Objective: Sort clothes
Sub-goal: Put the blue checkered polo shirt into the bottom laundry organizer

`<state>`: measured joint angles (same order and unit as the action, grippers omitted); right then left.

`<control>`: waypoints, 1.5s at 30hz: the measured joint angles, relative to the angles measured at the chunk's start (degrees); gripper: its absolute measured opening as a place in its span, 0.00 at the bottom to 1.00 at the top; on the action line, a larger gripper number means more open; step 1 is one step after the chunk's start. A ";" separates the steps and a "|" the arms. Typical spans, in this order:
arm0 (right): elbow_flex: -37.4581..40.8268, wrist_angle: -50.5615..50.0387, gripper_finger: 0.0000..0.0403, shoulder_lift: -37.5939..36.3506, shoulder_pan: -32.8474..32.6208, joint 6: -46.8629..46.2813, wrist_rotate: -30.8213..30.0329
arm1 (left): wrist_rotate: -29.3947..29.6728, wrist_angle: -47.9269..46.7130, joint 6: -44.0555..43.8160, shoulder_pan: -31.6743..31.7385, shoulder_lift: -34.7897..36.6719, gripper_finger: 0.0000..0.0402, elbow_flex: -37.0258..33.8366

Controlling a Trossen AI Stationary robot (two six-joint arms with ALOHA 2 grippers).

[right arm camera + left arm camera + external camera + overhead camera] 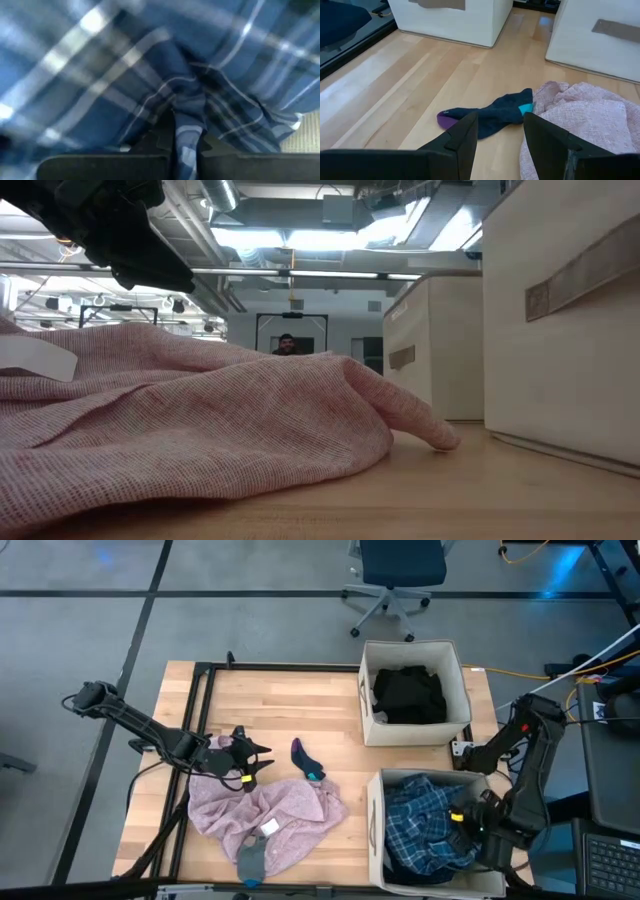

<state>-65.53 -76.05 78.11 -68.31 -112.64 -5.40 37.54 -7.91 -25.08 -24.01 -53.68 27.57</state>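
My left gripper [252, 760] is open and empty. It hovers over the far edge of the pale pink garment [275, 812], which lies spread on the table. The fingers point at a navy sock [490, 116] with a purple toe and a teal heel, lying flat just beyond them. A grey-teal sock [250, 860] lies against the pink garment's near edge, beside a white tag [270, 827]. My right gripper [462, 818] is down in the near bin [372, 830], shut on the blue plaid garment [425, 825]. Black clothes [408, 695] lie in the far bin [366, 705]. My right gripper pinches a raised fold of the blue plaid garment [187, 131] between its two fingers, coming from above. The rest of the garment lies bunched in the near bin; how many layers are in the pinch cannot be told.
The two beige bins stand at the table's right, one behind the other. Bare wood lies between the sock and the bins [470, 65]. In the low view the pink garment [200, 420] fills the foreground. A person [288, 342] shows far back in the room.
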 joint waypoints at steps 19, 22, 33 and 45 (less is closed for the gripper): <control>-5.13 1.28 0.60 0.00 5.71 -5.41 16.10 | 0.00 1.13 -0.10 0.07 0.01 0.37 0.00; -9.74 -0.20 0.63 -0.04 7.73 -5.36 16.03 | 0.00 1.13 -0.07 0.07 0.01 0.37 0.00; -19.19 -10.13 0.63 -0.11 15.45 0.79 3.97 | 0.00 1.13 -0.07 0.07 0.01 0.37 0.00; -1.67 2.58 0.63 0.59 18.70 3.60 -20.45 | 0.00 1.26 -0.04 0.04 0.00 0.37 0.00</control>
<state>-67.21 -73.47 78.69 -49.61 -109.03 -25.84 37.54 -6.66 -25.12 -23.97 -53.68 27.57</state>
